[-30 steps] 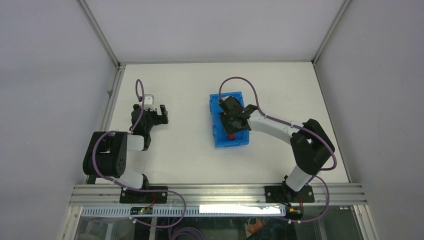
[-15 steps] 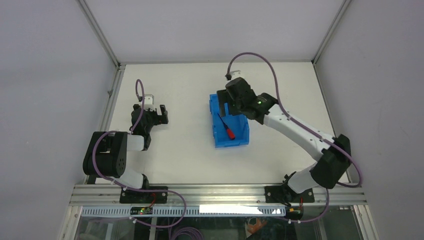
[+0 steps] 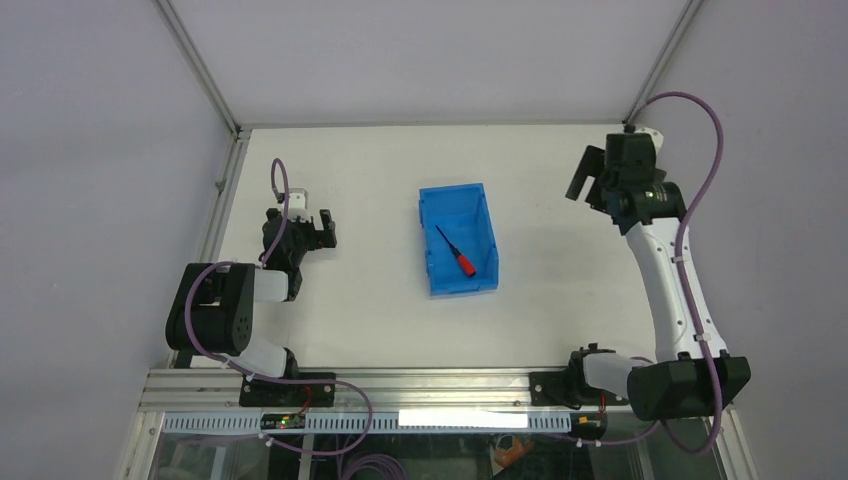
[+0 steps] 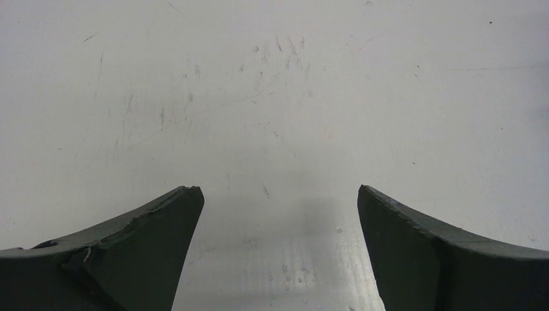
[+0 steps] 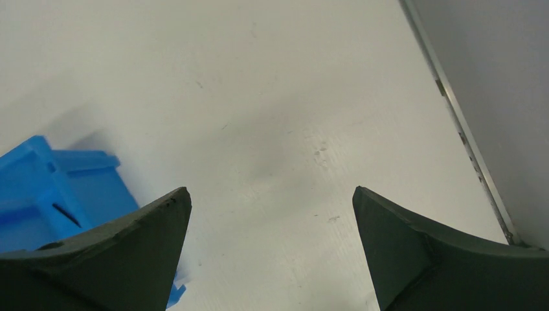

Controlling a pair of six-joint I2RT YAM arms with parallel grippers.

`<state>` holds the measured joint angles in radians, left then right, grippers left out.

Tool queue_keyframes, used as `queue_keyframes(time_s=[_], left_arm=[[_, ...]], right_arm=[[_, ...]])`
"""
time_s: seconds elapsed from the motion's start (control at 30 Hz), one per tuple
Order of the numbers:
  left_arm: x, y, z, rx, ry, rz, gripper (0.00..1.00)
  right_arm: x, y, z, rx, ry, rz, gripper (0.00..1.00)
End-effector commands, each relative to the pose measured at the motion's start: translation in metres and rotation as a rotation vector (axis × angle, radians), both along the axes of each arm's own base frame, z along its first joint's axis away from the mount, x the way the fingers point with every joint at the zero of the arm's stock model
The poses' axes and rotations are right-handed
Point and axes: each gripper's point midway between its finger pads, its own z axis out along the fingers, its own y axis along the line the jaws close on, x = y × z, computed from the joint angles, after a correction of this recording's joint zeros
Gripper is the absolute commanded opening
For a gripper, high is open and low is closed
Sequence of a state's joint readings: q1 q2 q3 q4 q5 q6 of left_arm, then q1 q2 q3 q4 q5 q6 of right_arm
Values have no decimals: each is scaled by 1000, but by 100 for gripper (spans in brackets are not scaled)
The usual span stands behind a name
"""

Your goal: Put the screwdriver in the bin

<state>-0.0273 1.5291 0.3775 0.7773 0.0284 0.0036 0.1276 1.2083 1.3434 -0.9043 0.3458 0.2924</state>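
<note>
The blue bin (image 3: 482, 205) stands mid-table, and the screwdriver (image 3: 457, 254) lies slanted inside it, red handle toward the near end, black shaft pointing back left. My right gripper (image 3: 583, 184) is raised at the back right, well away from the bin, open and empty. The right wrist view shows that gripper (image 5: 272, 197) above bare table, with a corner of the bin (image 5: 61, 184) at its left edge. My left gripper (image 3: 320, 225) rests open at the left, empty, over bare table in its wrist view (image 4: 280, 194).
White table top (image 3: 370, 310) bounded by aluminium rails at left (image 3: 222, 195) and right (image 5: 456, 129). Grey enclosure walls rise on three sides. Purple cables loop from both arms.
My right gripper opened over the bin and let go of the screwdriver, which now lies inside. The right arm then swung up and away to the back right. The left arm has not moved.
</note>
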Motion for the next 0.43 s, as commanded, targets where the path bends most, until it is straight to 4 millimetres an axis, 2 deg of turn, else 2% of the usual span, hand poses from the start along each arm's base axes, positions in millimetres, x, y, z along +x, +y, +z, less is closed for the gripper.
queue_keyframes(time_s=[0.0,0.4], left_arm=[[5,-6,16,-19,-53,-12,99],[5,-6,17,-19,-55,-11,99]], right_arm=[[-19,-25,8,11,0,-49,99],[-17,-11,13,63,-62,23,99]])
